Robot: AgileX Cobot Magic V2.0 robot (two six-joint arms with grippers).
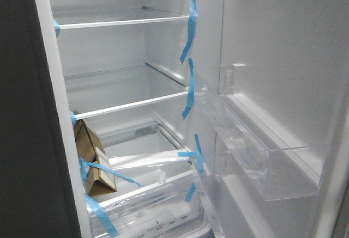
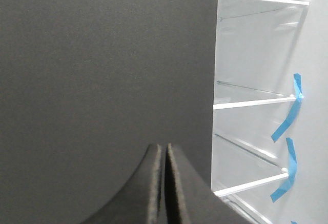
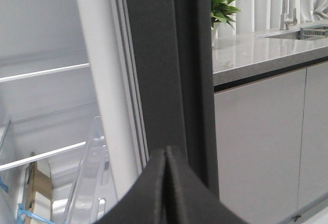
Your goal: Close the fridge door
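Countertop (image 3: pixel 266 47) only in R wrist view.

Matte black, finely textured, curved fingers are seen on the left gripper (image 2: pixel 163 193) and the right gripper (image 3: pixel 165 193), with the pads pressed flush along a thin seam.

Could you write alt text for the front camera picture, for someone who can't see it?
An open fridge with white shelves held by blue tape, a brown cardboard box low on the left. The fridge door stands open at right, a clear bin on its lining.
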